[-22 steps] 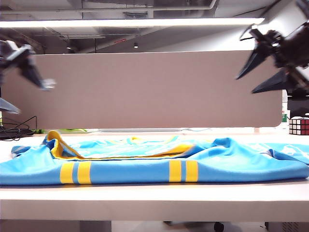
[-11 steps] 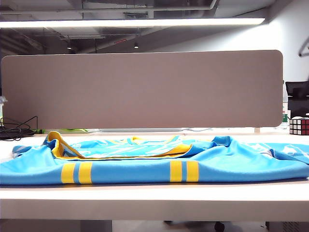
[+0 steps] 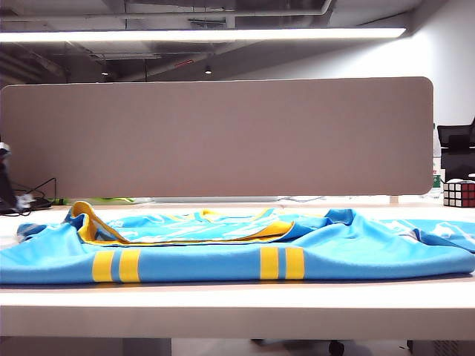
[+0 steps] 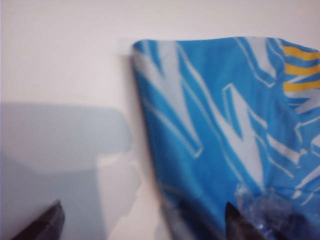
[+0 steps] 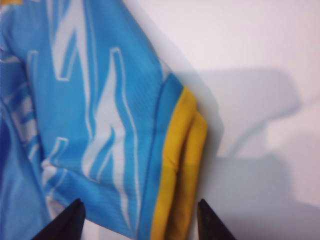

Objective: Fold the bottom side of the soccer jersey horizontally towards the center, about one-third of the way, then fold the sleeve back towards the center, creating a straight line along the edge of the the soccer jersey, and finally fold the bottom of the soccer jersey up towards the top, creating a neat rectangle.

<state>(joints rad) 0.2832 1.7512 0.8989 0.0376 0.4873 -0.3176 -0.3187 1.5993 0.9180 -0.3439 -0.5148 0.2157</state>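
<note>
**A:** Both arms were up in the exterior view a second back; now they're gone from it, bar a dark sliver at the far left edge, and the jersey [image 3: 237, 252] hasn't shifted.

**B:** So where are your claws?

**A:** Low over the cloth, by the wrist views. Your left gripper [image 4: 142, 220] stands wide open and holds nothing: one tip is over bare table [image 4: 60, 65], the other over the white-streaked face, so the jersey's edge runs between them. Your right gripper [image 5: 140, 220] is just as wide and just as empty, straddling a sleeve end with its yellow hem [image 5: 182, 170].

**B:** And the jersey itself?

**A:** Starting nearest you, a plain blue band with paired yellow bars lies along the table's front edge, already turned over the streaked face. Behind it the yellow-edged cloth stands up a little. A Rubik's cube [image 3: 459, 193] sits well apart at the back right.

**B:** How will it handle?

**A:** I'd judge it light, limp and slick. It'll sag between your claws and may slide on the smooth top. Pinch all the layers at the hem, where the doubled yellow edging gives some body, and lift both ends together or the fold will skew.
</note>
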